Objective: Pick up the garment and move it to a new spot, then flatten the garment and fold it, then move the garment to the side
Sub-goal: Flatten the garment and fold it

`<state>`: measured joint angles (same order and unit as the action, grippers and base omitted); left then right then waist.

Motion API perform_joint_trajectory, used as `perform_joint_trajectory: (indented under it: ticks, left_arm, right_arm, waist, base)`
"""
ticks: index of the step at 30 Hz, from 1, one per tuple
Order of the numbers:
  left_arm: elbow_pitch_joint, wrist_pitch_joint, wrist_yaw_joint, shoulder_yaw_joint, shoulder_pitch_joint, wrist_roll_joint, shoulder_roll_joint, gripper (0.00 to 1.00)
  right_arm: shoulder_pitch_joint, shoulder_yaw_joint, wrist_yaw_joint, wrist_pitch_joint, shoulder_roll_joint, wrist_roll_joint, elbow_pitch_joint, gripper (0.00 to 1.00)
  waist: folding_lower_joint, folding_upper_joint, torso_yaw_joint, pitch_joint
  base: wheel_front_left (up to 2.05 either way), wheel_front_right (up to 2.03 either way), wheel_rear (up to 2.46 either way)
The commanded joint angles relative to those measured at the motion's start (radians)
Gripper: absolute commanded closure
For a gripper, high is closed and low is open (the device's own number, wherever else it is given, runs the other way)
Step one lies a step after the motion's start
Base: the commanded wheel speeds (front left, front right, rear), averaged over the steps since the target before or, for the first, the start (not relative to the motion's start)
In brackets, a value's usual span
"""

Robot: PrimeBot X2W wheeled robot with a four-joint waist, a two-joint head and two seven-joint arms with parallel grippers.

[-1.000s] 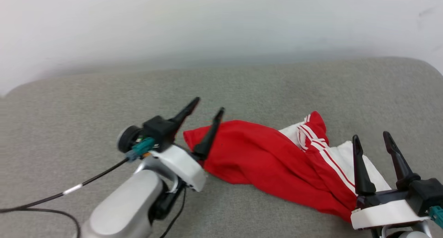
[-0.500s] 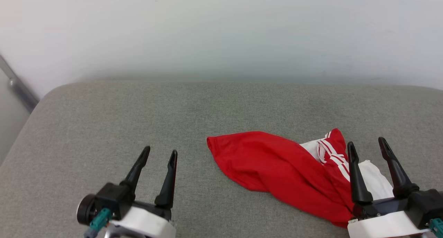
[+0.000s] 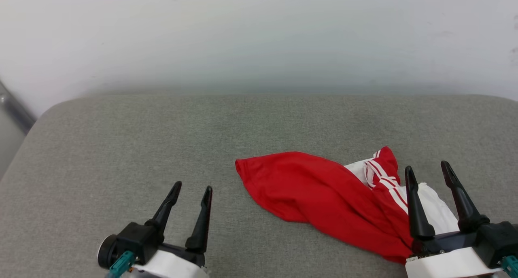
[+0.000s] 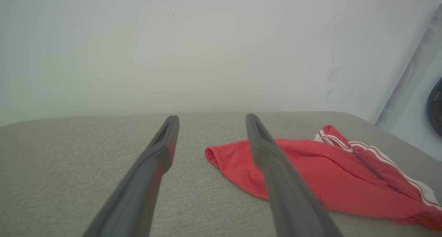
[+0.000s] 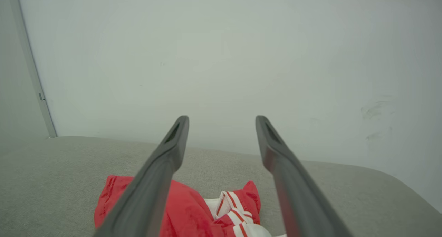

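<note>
Left gripper (image 3: 193, 185): two long dark fingers spread wide, nothing between them, parked low-left over the grey woven cushion top (image 3: 121, 148). It's clear of the cloth.

The bright red jersey shirt with white sleeves and red-and-white striped trim (image 3: 323, 193) lies bunched to the left gripper's right. Its long axis runs diagonally, from the red end mid-surface down toward the robot's right side. It's crumpled, not flattened.

Right gripper (image 3: 426, 166): also spread wide and empty. It's the nearer one, with its inner finger crossing the white-sleeve end in the head view. Can't tell if it touches.

My read: the right arm takes the sleeve end, and the left must travel right to reach the red end.

Versus a second ago, the left gripper has pulled back from straddling the red end. The head camera has shifted too, and the shirt's lie looks unchanged.
</note>
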<state>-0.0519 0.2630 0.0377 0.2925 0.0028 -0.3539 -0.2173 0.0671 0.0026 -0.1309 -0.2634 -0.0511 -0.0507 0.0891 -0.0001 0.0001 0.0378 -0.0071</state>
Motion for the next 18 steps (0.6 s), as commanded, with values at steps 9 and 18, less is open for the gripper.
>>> perform_joint_trajectory:
  ticks: [9,18]
  left_arm:
    - [-0.043,-0.176,0.076,0.068,-0.227,-0.034,-0.064,0.0]
    - [-0.076,-0.648,0.093,0.206,-0.588,-0.19,-0.196,0.0]
  right_arm:
    - [-0.036,-0.015,0.0,-0.002,0.002,0.012,0.024,0.0]
    - [-0.102,-0.029,0.0,-0.002,0.002,0.004,0.055,0.0]
  waist:
    - [0.0001,-0.0001,-0.058,0.095]
    - [0.0001,-0.0001,-0.125,0.271]
  base:
    - [0.0,0.0,0.0]
    - [0.0,0.0,0.0]
